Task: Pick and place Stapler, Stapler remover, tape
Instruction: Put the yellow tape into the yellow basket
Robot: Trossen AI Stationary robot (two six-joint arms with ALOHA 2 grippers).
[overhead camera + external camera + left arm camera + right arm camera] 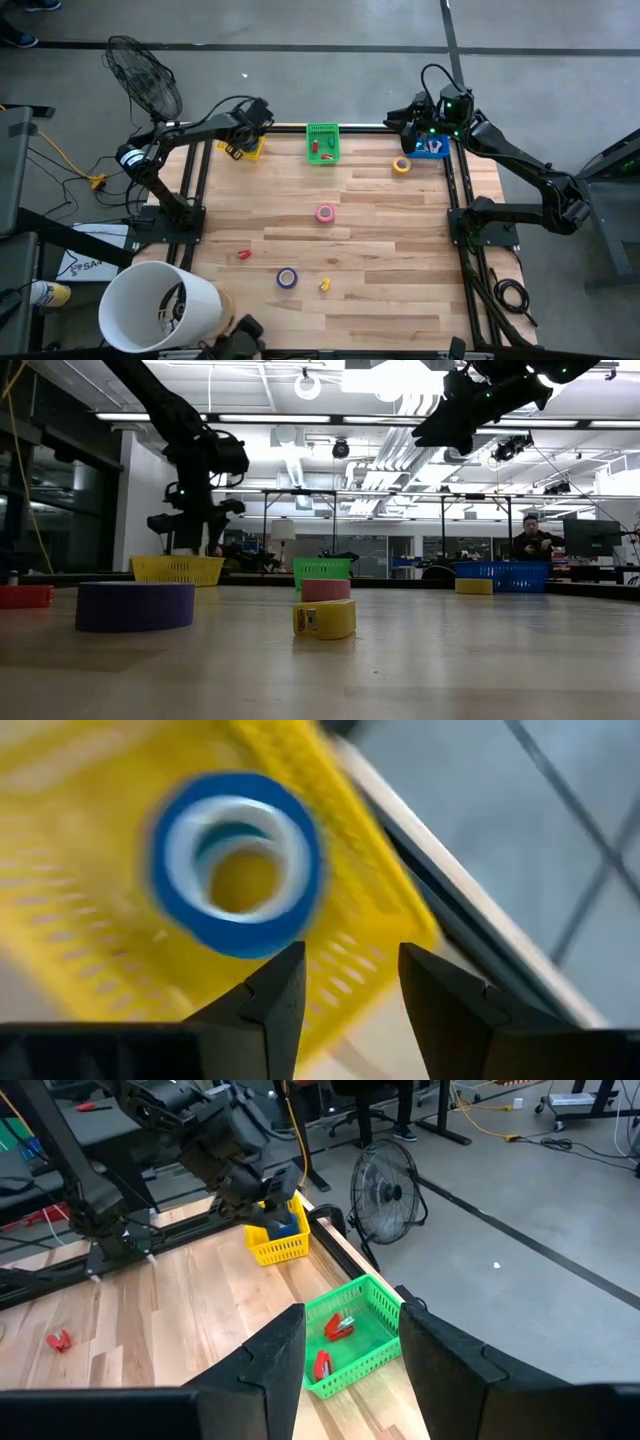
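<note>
My left gripper (pixel 350 960) (pixel 240 142) hangs open over the yellow basket (pixel 243 150) at the far left of the table. A blue tape roll (pixel 235 860) lies inside that basket, beyond the fingertips and untouched. My right gripper (pixel 350 1365) (pixel 400 128) is open and raised near the blue basket (pixel 432 148) at the far right. On the table lie a yellow tape roll (pixel 401 166), a pink roll (pixel 325 212) and a purple roll (pixel 287 278). Two red items (pixel 330 1345) sit in the green basket (pixel 322 143).
A small red piece (pixel 243 255) and a small yellow piece (pixel 325 285) lie on the near half of the table. A white bucket (pixel 155 305) stands off the near left corner, a fan (pixel 145 80) beyond the far left. Bare wood lies between the rolls.
</note>
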